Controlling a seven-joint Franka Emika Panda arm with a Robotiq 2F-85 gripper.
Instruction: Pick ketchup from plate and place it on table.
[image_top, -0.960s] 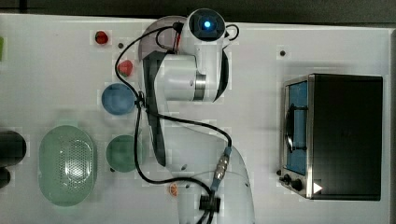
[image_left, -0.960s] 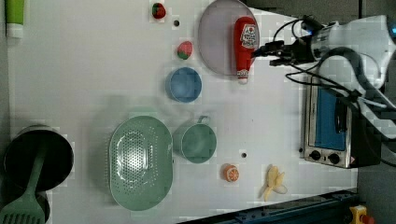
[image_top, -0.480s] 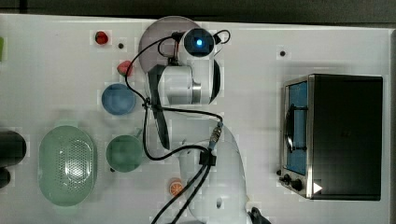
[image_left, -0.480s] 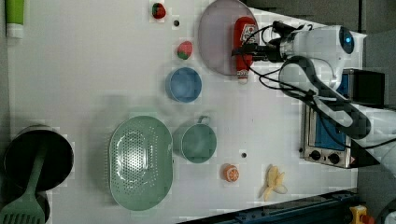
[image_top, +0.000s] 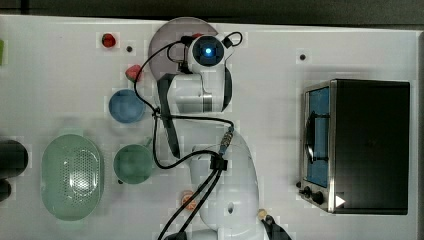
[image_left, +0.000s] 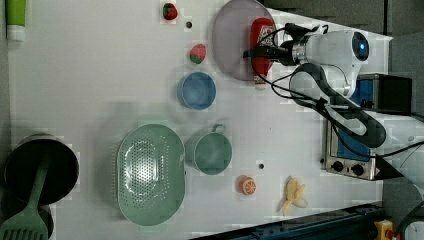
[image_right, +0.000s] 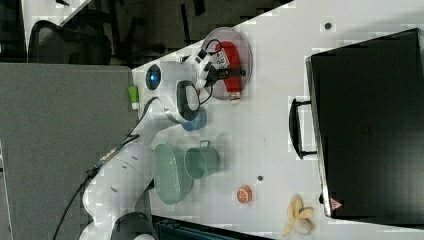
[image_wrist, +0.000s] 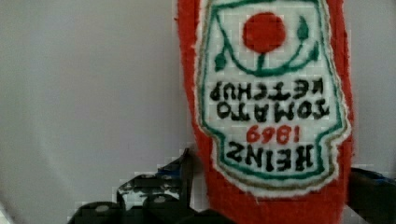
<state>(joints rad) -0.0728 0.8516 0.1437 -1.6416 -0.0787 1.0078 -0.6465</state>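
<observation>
The ketchup (image_left: 262, 31) is a red bottle with a white label, lying on the pale lilac plate (image_left: 230, 45) at the far end of the white table (image_left: 100, 75). Its neck points off the plate's rim. My gripper (image_left: 256, 53) is down over the middle of the bottle. In the wrist view the ketchup (image_wrist: 271, 107) lies between the two dark fingers (image_wrist: 184, 168), with my gripper (image_wrist: 275, 184) open and straddling it closely. The right view has the ketchup (image_right: 234, 87) on the plate (image_right: 246, 55) under the gripper (image_right: 226, 72). My arm covers part of the plate (image_top: 162, 47) in the top view.
Beside the plate are two strawberry-like fruits (image_left: 198, 53) and a blue bowl (image_left: 196, 91). A green mug (image_left: 212, 152), green perforated basket (image_left: 150, 173), orange slice (image_left: 246, 185) and banana (image_left: 294, 194) lie farther off. A toaster oven (image_top: 360, 145) stands at the top view's right.
The arm has swung over the plate and the gripper has come down around the ketchup bottle. The bottle and plate have not moved.
</observation>
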